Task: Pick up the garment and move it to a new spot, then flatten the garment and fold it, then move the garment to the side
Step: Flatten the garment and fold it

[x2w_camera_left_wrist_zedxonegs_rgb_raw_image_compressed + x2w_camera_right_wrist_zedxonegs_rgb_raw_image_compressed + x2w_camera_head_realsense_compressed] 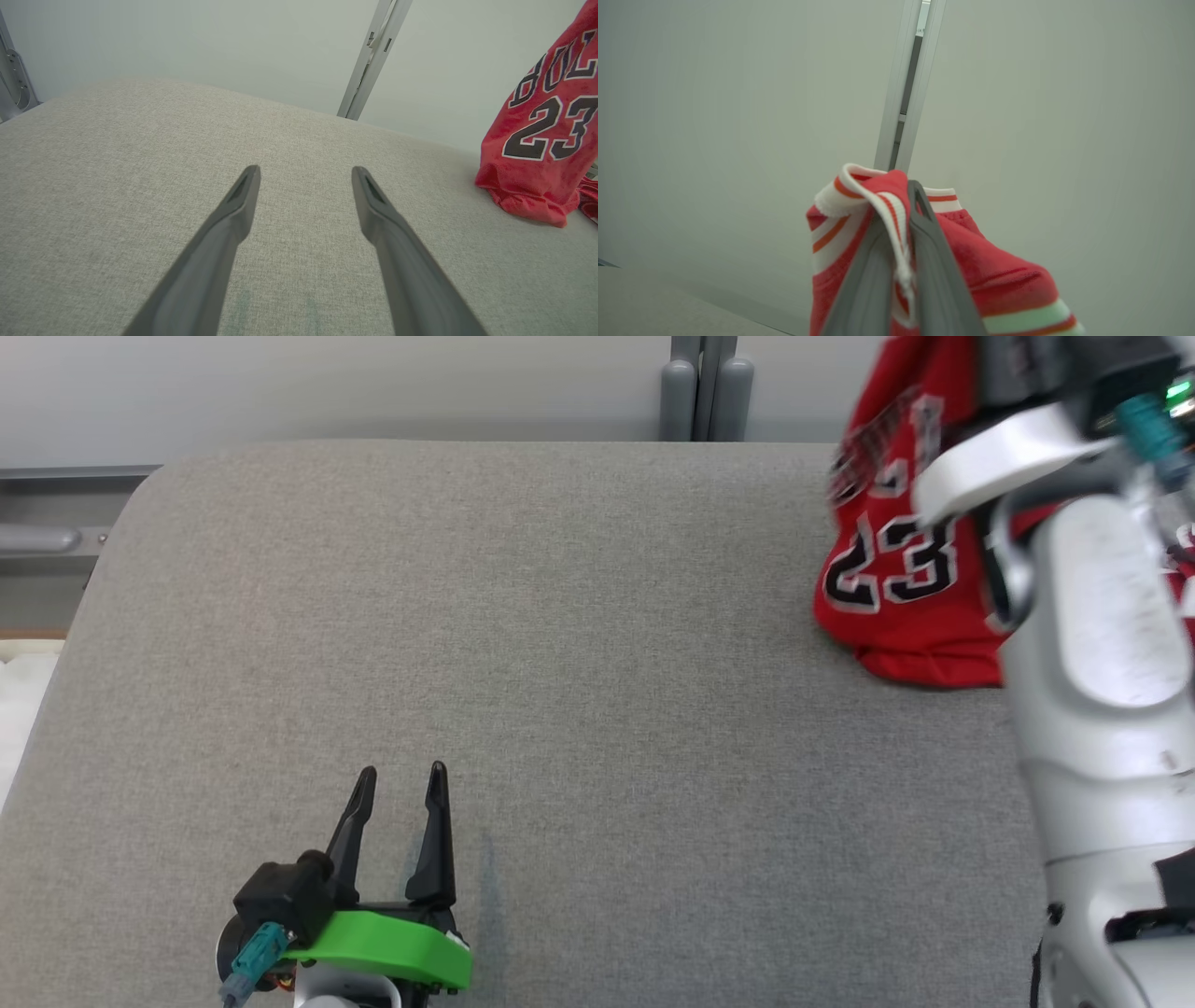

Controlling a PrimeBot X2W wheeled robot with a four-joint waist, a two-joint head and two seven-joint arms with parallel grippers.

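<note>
Garment: your red jersey [896, 616] hangs over the tabletop's [597, 616] far right corner, its lower end bunched on the grey cloth.
Writing: a black "23" edged in white; above it you can read "BUL", and the rest is out of view.
Right end effector [899, 210]: clamped on the jersey's white-and-orange striped trim.
Left end effector [401, 782]: fingers spread wide near the tabletop's front edge, well apart from the jersey.
Open room: grey tabletop runs from the jersey to the rounded far left corner.
</note>
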